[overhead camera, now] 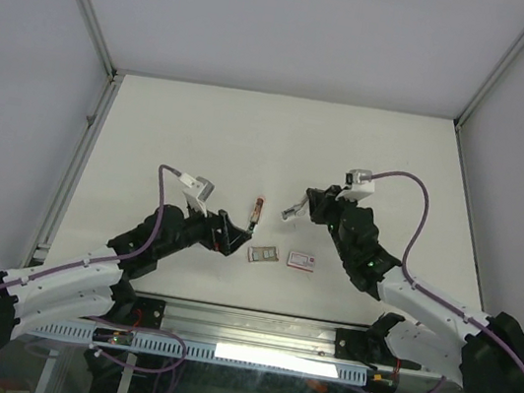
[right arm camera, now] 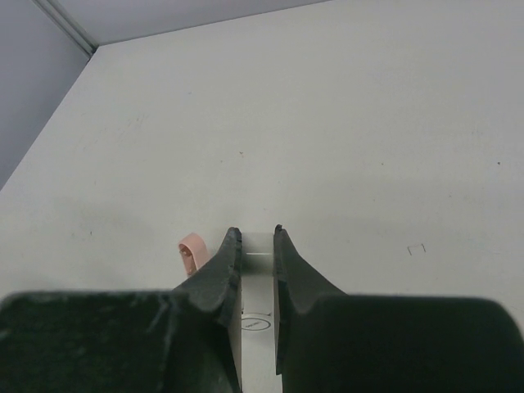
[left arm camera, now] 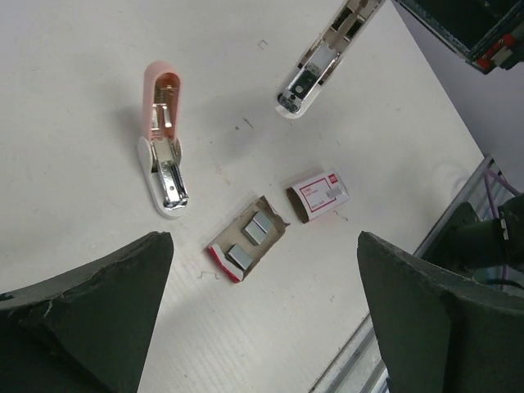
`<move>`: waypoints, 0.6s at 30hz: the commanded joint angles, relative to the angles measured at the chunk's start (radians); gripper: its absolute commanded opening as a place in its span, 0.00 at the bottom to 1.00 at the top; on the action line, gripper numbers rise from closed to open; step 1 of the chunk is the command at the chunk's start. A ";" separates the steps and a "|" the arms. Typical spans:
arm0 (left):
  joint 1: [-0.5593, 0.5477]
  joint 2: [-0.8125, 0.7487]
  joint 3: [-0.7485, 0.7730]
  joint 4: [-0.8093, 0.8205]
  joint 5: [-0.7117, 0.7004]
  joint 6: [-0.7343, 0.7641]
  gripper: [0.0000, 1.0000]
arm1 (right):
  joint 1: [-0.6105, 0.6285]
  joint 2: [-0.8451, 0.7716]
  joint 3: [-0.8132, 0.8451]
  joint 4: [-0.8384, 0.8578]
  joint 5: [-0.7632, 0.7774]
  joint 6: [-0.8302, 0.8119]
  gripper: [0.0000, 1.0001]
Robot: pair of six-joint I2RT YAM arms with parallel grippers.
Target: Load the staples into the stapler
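The staples show as a grey-brown tray (left arm camera: 247, 237) (overhead camera: 263, 254) with silvery strips in it, lying on the table. Its white, red-labelled box (left arm camera: 319, 195) (overhead camera: 301, 260) lies just right of it. A pink stapler (left arm camera: 164, 139) (overhead camera: 255, 212) lies swung open on the table, its metal channel showing; its tip (right arm camera: 193, 252) also shows in the right wrist view. My right gripper (right arm camera: 255, 233) (overhead camera: 305, 206) is shut on a white stapler (right arm camera: 260, 303) (left arm camera: 323, 61) (overhead camera: 291, 210), held above the table. My left gripper (left arm camera: 262, 327) (overhead camera: 229, 236) hangs wide open, near and left of the tray, with nothing in it.
A metal rail (overhead camera: 251, 329) runs along the table's near edge, close to the tray and box. White walls with metal posts (overhead camera: 79, 158) bound the table left, right and back.
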 commanded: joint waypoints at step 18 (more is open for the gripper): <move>0.058 0.057 0.056 -0.010 -0.073 -0.089 0.99 | -0.162 0.343 -0.135 0.664 -0.409 0.060 0.00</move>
